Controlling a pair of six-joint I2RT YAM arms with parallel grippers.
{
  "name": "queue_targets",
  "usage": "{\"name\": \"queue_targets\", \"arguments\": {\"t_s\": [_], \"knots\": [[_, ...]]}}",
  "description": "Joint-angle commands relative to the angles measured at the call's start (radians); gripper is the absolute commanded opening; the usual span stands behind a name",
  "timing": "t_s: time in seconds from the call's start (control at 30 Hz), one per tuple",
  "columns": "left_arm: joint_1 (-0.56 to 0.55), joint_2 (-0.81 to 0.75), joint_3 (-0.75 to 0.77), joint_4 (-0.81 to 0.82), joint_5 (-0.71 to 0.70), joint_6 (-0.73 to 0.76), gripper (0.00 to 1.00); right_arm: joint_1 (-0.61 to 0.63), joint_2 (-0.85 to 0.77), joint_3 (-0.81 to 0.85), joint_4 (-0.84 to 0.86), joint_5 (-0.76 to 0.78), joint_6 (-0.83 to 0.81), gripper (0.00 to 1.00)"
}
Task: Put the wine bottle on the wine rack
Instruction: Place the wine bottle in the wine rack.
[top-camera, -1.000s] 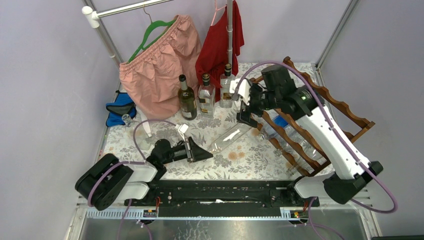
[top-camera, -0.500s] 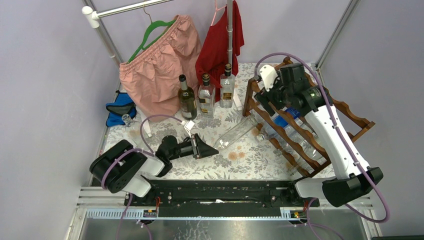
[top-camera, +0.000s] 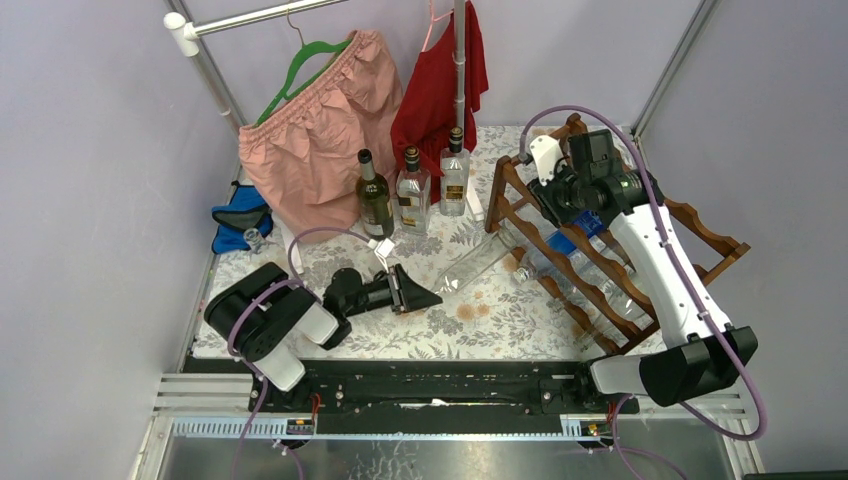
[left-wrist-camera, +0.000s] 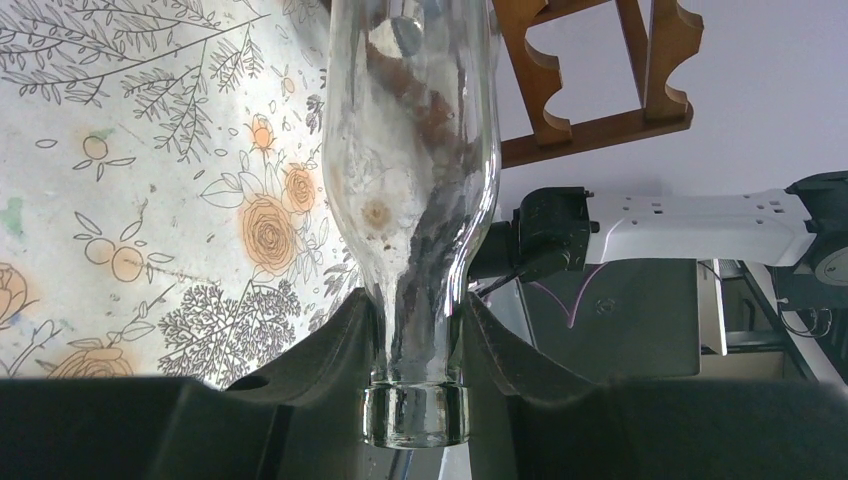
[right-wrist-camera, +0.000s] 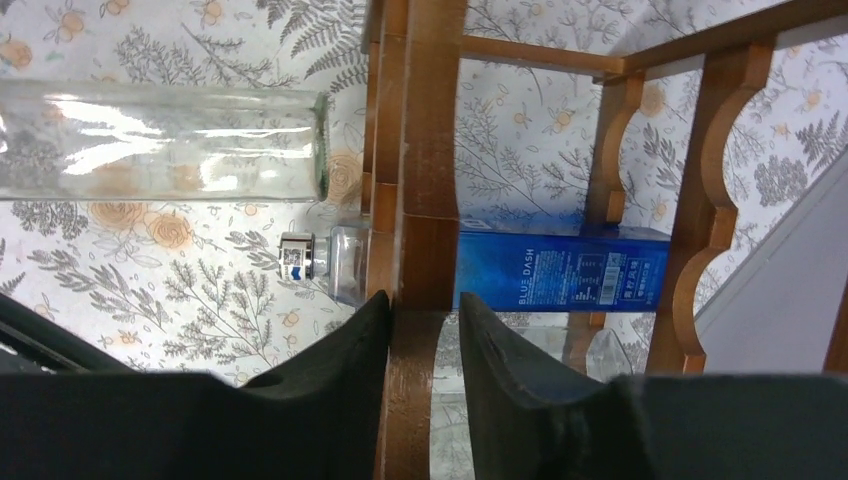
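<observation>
The flowered tablecloth (top-camera: 500, 320) is the broadest thing here, flat and matte under everything. On its right stands the wine rack (right-wrist-camera: 425, 150), reddish-brown varnished wood, an open frame of square posts and scalloped rails. One cradle already holds a bottle with a blue label (right-wrist-camera: 560, 268).

The wine bottle (top-camera: 478, 262) is held on its side above the cloth, its base just beside the rack and its neck pointing back toward the arms. It is clear, smooth glass and looks empty: a straight round body, a sloped shoulder, a narrow neck ending in a thicker lip.

I'd expect it to be rigid, fairly light when empty, slick, prone to rolling, and unforgiving if knocked against wood. The neck below the lip is the sensible place to hold it, since the lip stops it sliding out. Held there alone, though, the long body will sag and swing.

The left gripper (left-wrist-camera: 418, 310) has its dark jaws pinched on that neck. The right gripper (right-wrist-camera: 425, 310) has its jaws tight against either side of a rack post, apparently steadying the frame.
</observation>
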Motion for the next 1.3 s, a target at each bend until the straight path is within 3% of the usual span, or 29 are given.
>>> {"name": "queue_targets", "arguments": {"t_s": [0.0,0.17,0.3,0.93,1.27], "knots": [[-0.013,0.02,0.038,0.211,-0.029,0.003,0.0,-0.018,0.008,-0.003,-0.016,-0.079,-0.01,0.32],[-0.023,0.063,0.064,0.223,-0.045,-0.01,0.0,-0.018,-0.001,0.008,-0.031,-0.134,-0.007,0.1],[-0.045,0.115,0.092,0.237,-0.06,-0.016,0.0,-0.019,-0.011,0.015,-0.044,-0.163,-0.003,0.04],[-0.061,0.232,0.171,0.253,-0.109,-0.023,0.0,-0.018,-0.06,0.007,-0.129,-0.303,-0.059,0.01],[-0.152,0.312,0.242,0.257,-0.207,-0.051,0.0,-0.018,-0.08,-0.003,-0.151,-0.343,-0.063,0.01]]}}
